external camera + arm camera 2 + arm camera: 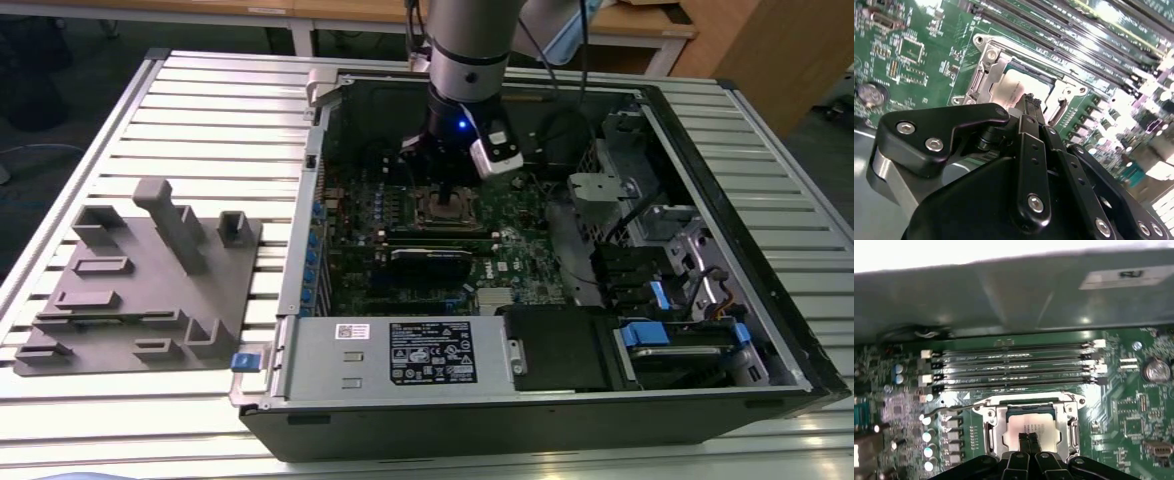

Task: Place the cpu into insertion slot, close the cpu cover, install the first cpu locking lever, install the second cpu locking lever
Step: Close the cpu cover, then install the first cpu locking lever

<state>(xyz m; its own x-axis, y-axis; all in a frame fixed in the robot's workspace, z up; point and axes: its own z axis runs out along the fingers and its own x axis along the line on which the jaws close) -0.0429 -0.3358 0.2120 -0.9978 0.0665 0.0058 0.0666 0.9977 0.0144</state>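
Observation:
The cpu [1029, 424] lies flat in the insertion slot [1075, 401] on the green motherboard, its pale metal top showing through the window of the cpu cover [997, 416], which lies down over it. A thin wire lever [954, 409] stretches out sideways from the socket's edge. My gripper [1029, 441] hangs right over the chip with its two black fingers pressed together and nothing between them. In the second wrist view the gripper [1031, 104] ends just above the cpu [1016, 82] and the cover frame [991, 67]. In the exterior view the gripper [447, 190] hangs over the socket [447, 210] inside the open computer case.
Several long memory slots [1014, 365] run beside the socket, with the case wall [1019, 295] behind them. A black card [430, 262], a power supply [400, 352] and a drive cage [667, 240] fill the case. A grey fixture plate [134, 280] lies at the exterior view's left.

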